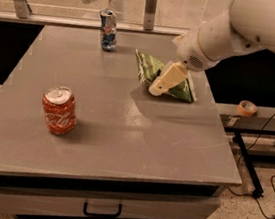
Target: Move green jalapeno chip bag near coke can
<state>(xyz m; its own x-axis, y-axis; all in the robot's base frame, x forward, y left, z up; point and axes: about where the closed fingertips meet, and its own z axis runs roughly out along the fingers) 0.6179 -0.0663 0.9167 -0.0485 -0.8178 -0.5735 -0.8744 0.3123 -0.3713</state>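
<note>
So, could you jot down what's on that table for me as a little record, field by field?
table: grey top
chip bag: green, crumpled, lying at the back right
red can: upright, front left, far from the bag
blue-and-silver can: upright, near the back edge
gripper: cream-coloured, down at the bag, covering its middle in this view; whether it touches cannot be told
job so far: bag not yet near the red can

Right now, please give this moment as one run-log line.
gripper: at green jalapeno chip bag, table back right | coke can: upright, front left, far from bag | task: not done
</note>
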